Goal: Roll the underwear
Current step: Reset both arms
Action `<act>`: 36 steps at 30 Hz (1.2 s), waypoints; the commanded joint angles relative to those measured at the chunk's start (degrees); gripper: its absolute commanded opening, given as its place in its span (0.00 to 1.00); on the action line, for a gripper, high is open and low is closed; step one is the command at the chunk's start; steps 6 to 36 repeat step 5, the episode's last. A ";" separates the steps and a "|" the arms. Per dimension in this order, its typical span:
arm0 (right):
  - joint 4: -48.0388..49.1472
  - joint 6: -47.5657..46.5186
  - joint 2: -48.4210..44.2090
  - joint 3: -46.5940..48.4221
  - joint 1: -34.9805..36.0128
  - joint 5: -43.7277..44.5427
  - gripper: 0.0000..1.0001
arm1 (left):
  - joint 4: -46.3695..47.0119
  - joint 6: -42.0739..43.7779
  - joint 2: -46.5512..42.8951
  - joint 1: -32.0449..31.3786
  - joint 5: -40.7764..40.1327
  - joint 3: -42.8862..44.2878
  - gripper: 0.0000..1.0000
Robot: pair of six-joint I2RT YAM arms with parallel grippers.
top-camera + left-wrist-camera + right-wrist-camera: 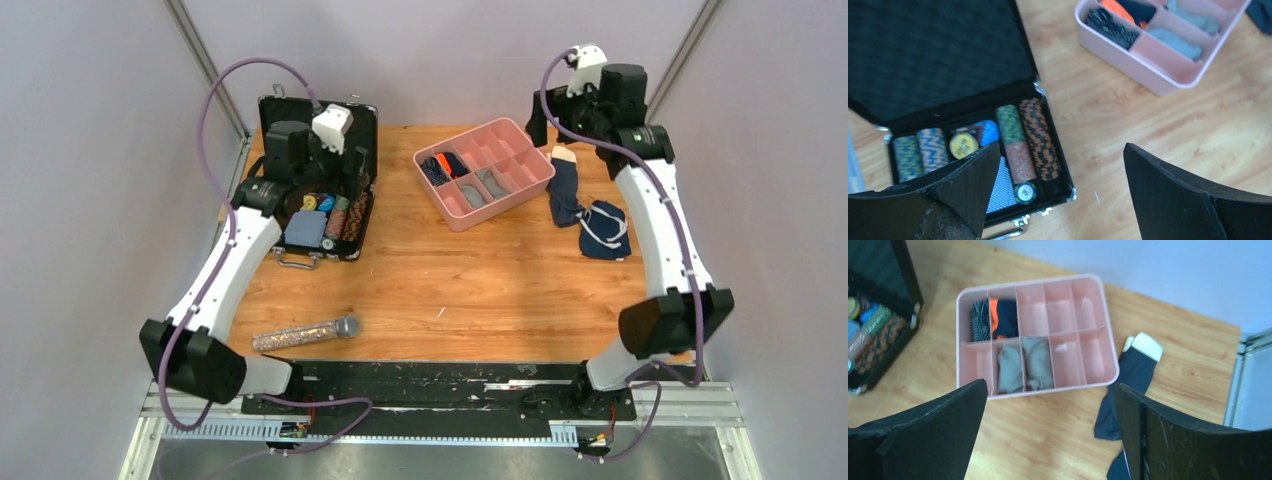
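Two gray-taupe rolled pieces, the underwear [471, 196], lie side by side in near compartments of the pink divided tray [500, 209]. They also show in the right wrist view [1010, 368] and the left wrist view [1175, 43]. No cream band shows. My left gripper [352, 168] is open and empty above the open black case; in its wrist view [1062, 150] the jaws stand wide apart. My right gripper [541, 122] is open and empty, raised behind the tray's right end; in its wrist view [1050, 387] bare wood shows between the jaws.
An open black case [315, 255] of poker chips stands at the left. A long navy sock with a tan toe [562, 178] and a navy garment with white trim [606, 230] lie right of the tray. A glitter tube [305, 333] lies near the front edge.
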 commanded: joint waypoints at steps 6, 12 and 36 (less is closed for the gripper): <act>17.12 8.31 -6.52 -18.12 0.27 0.88 1.00 | 10.64 -5.32 -4.63 0.33 -8.26 -5.34 1.00; 17.12 8.31 -6.52 -18.12 0.27 0.88 1.00 | 10.64 -5.32 -4.63 0.33 -8.26 -5.34 1.00; 17.12 8.31 -6.52 -18.12 0.27 0.88 1.00 | 10.64 -5.32 -4.63 0.33 -8.26 -5.34 1.00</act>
